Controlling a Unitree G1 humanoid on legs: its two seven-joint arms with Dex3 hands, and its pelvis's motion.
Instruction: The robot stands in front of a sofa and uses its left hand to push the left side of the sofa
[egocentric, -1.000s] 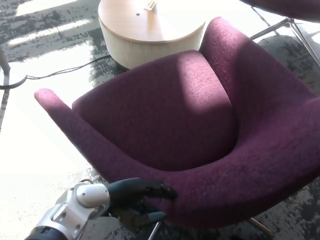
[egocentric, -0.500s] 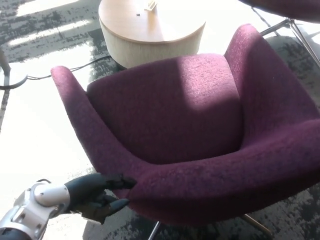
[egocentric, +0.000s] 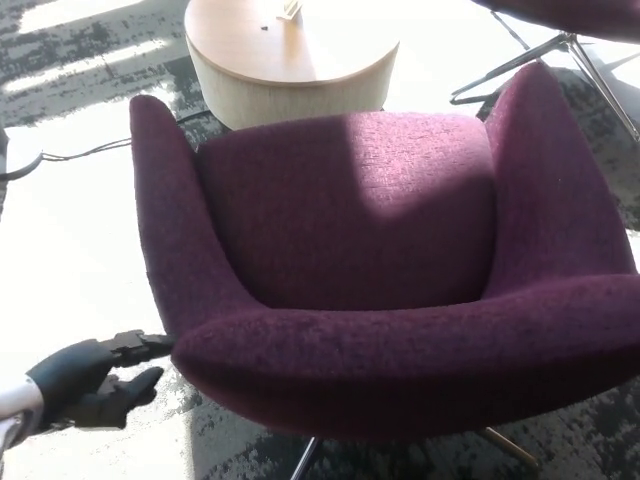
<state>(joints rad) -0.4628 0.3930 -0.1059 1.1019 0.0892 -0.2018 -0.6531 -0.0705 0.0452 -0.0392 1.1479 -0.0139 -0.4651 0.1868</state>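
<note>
A purple upholstered sofa chair (egocentric: 370, 250) fills most of the head view, its backrest rim nearest me and its seat facing away. My left hand (egocentric: 92, 378) is at the lower left, black, with its fingers spread and holding nothing. One fingertip (egocentric: 158, 346) reaches the chair's left rear corner, touching it or just short of it. My right hand does not show.
A round wooden table (egocentric: 285, 55) stands beyond the chair at the top. A black cable (egocentric: 85, 152) runs over the patterned carpet at the left. Metal legs of another chair (egocentric: 560, 50) show at the top right. Bright sunlit floor lies left of the chair.
The chair has swung round clockwise, its left armrest moving up and away and its back squaring to me. My left hand has drawn back to the lower left.
</note>
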